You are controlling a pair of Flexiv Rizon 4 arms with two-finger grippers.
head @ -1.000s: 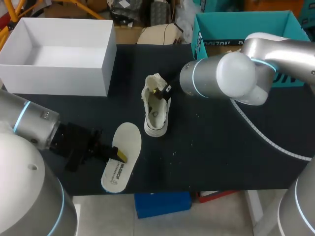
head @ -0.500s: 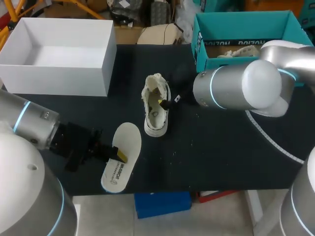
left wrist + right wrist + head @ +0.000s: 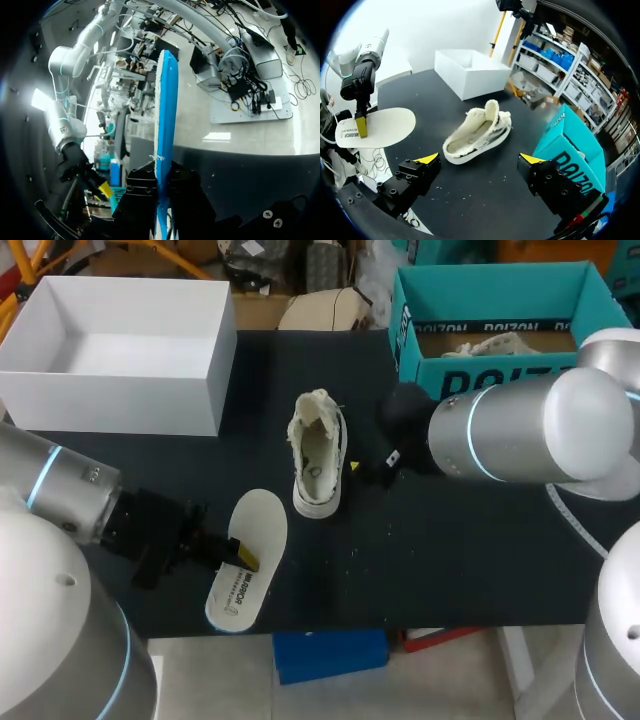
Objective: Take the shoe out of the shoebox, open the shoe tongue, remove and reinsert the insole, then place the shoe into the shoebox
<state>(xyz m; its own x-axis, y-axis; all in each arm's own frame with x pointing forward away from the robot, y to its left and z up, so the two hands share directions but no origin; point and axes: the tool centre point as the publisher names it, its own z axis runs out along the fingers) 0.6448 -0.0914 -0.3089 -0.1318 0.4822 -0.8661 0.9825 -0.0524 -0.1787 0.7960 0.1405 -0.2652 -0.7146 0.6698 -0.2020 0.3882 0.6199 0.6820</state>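
Black matte worktop (image 3: 450, 560) carries an open white shoebox (image 3: 110, 400) at its left rear. Nearer the front, the left end effector (image 3: 240, 555) pinches a flat, oval, cream insole (image 3: 255, 530) with a blue edge. A fleecy cream shoe (image 3: 318, 455) stands mid-worktop, outside the shoebox. Beside it the right end effector (image 3: 480, 159) is spread wide. A teal cardboard box (image 3: 410, 340) sits at right rear.

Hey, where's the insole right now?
In the head view the insole is at the front left of the table, held in the left claw, just left of and nearer than the white shoe.
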